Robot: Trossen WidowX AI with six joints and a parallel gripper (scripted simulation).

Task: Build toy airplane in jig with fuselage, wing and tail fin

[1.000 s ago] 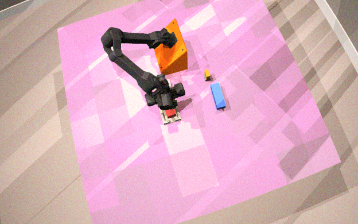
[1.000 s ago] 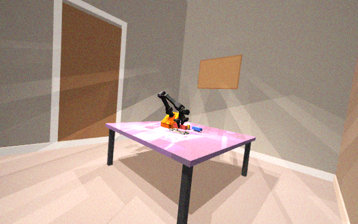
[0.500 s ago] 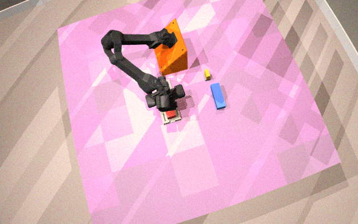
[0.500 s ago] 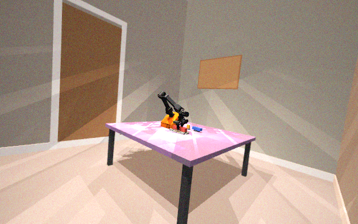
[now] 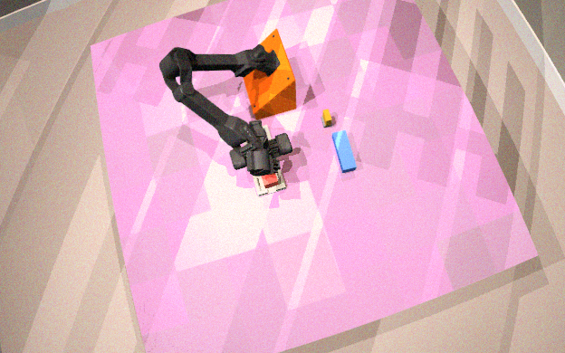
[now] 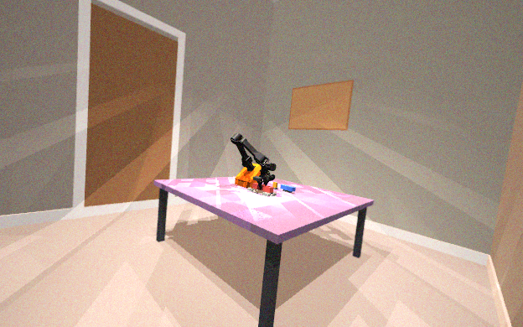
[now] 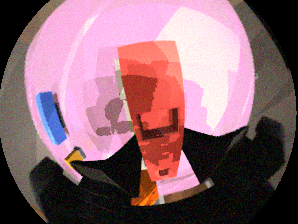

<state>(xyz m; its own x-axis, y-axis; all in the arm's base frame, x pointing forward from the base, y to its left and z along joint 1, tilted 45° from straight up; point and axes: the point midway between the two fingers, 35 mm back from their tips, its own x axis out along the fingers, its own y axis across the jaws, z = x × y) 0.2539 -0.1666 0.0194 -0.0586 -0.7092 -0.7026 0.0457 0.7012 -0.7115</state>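
Observation:
The red fuselage [image 5: 271, 180] [image 6: 268, 189] [image 7: 155, 95] is between the fingers of my gripper [image 6: 263, 185] [image 7: 157, 130], which is shut on it. It lies lengthwise over the pale cradle [image 5: 265, 193] [image 6: 270, 194], low down; whether it rests flat inside cannot be told. The wide socket on its top faces up between the fingers, with the small tail socket nearer the wrist. The blue wing [image 5: 345, 152] [image 6: 287, 188] [image 7: 50, 117] lies apart on the table. The small yellow tail fin [image 5: 327, 118] [image 6: 275, 184] [image 7: 75, 156] is near the wing's end. The hand hides much of the cradle in the top view.
The orange arm base [image 5: 270, 88] [image 6: 245, 178] [image 7: 146, 187] stands behind the cradle, on the pink table [image 5: 377, 235] [image 6: 307, 214]. The wing and tail fin are both to the same side of the cradle.

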